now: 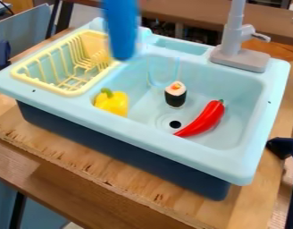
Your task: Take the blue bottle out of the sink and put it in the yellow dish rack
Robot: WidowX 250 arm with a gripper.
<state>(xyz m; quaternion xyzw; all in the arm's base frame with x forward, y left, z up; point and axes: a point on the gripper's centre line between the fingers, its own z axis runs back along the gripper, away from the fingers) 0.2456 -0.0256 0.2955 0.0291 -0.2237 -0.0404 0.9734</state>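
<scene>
The yellow pepper, sushi roll and red chili sat in the sink, but what was done or left, and whether the gripper was clenched or released, couldn't be told.

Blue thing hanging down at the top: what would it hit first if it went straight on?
Probably the sink's rim beside the yellow rack, or the yellow pepper just beyond it; the depth of the blue thing is unclear.
</scene>
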